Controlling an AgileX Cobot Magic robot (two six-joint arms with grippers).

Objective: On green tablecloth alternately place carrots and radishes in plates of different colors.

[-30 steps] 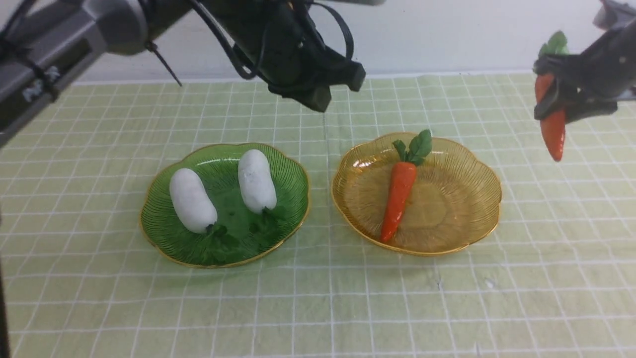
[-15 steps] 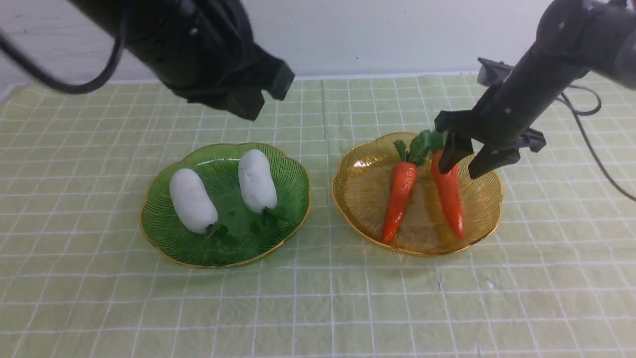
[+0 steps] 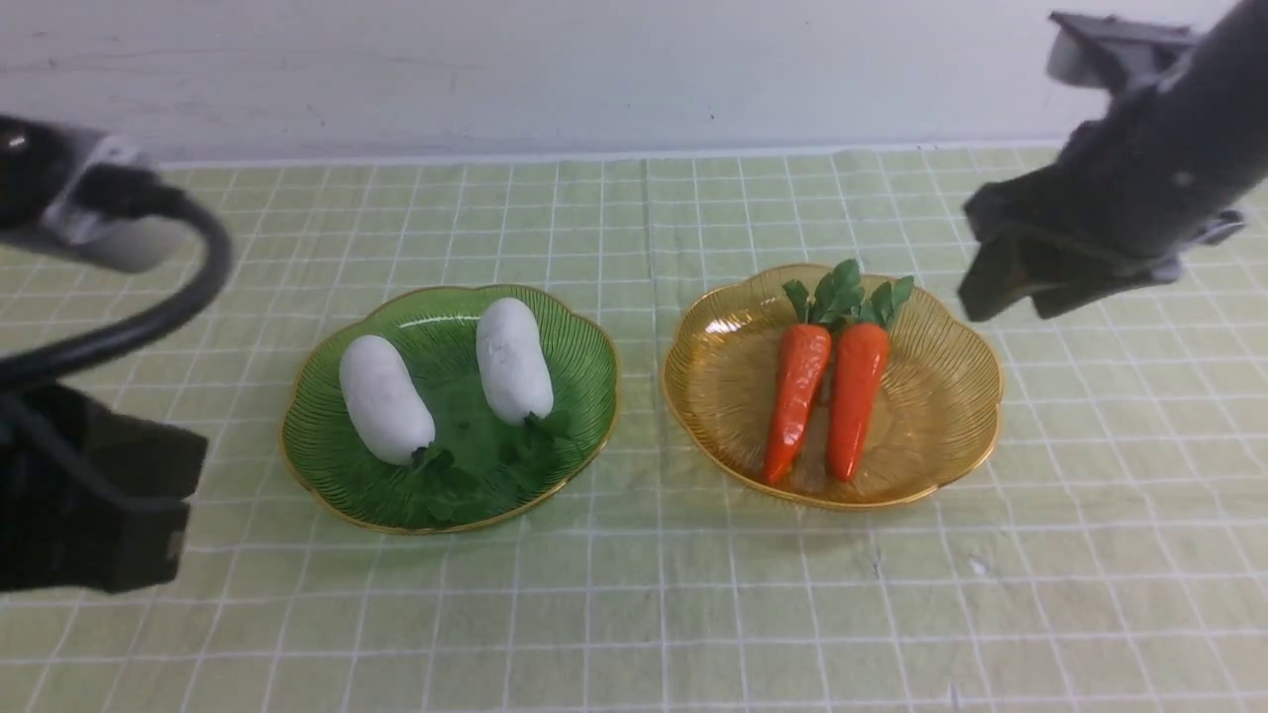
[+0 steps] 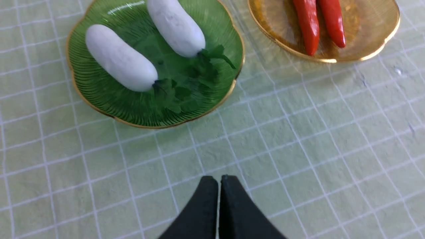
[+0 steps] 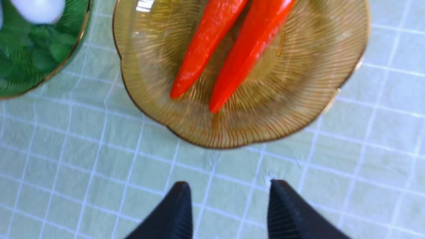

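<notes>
Hard to make out: the left arm (image 3: 94,505) is a dark blurred block cut by the front view's left edge, with a black cable (image 3: 210,267) looping above it; its tool tips cannot be told there. The right arm (image 3: 1169,178) is also blurred and cut by the right edge. The leaves of the left radish (image 3: 384,398) and right radish (image 3: 512,360) nearly merge with the green plate (image 3: 327,465) under them. In both wrist views the frame edge cuts the amber plate (image 3: 941,416) and the leafy tops of the left carrot (image 3: 792,396) and right carrot (image 3: 852,396). The right wrist view catches only a slice of the green plate and one radish end

Arms: the left arm is raised at near left, over bare green tablecloth (image 3: 634,614) on the near side of the green plate. The left tool (image 4: 219,181) has its fingers pressed together, with nothing between them. The right arm is raised at far right, angled down and inward. The right tool (image 5: 229,187) hangs by the amber plate's right side, touching nothing, fingers apart and empty

Task things: both radishes lie in the green plate, side by side but apart, leaves toward the camera. Both carrots lie in the amber plate, close alongside each other, leaves toward the wall and tips near. The plates sit just beside each other on the cloth, green on the left, with a narrow gap between them
</notes>
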